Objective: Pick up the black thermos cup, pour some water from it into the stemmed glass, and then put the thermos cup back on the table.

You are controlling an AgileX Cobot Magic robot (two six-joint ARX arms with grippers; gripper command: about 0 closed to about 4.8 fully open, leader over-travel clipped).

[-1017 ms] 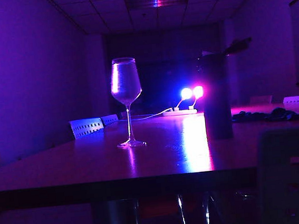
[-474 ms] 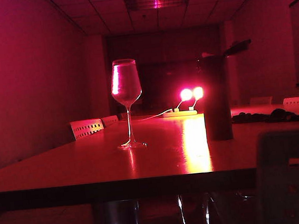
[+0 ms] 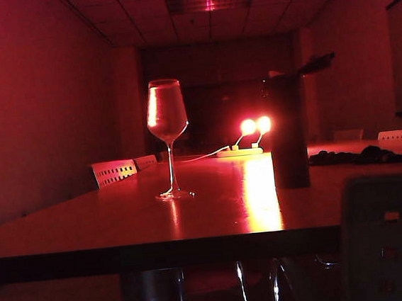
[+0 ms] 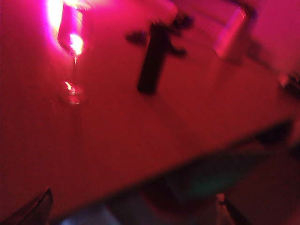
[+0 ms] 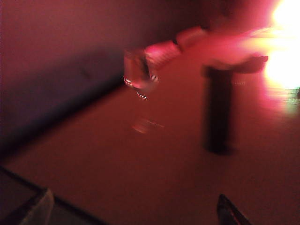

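Two open grippers, nothing held yet.
Black thermos cup (image 3: 287,131) stands upright on the table (image 3: 123,225), at three o'clock from the stemmed glass (image 3: 168,136), well apart. Left gripper (image 4: 136,206) and right gripper (image 5: 133,208) hang off the table's near edge, jaws spread; best grasp the cup mid-body, below its lid.

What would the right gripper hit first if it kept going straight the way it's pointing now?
Probably the stemmed glass: it stands nearest the middle of the right wrist view, ahead of the open right gripper, with bare table between. The black thermos cup stands off to the side. The picture is blurred, so depth is uncertain.
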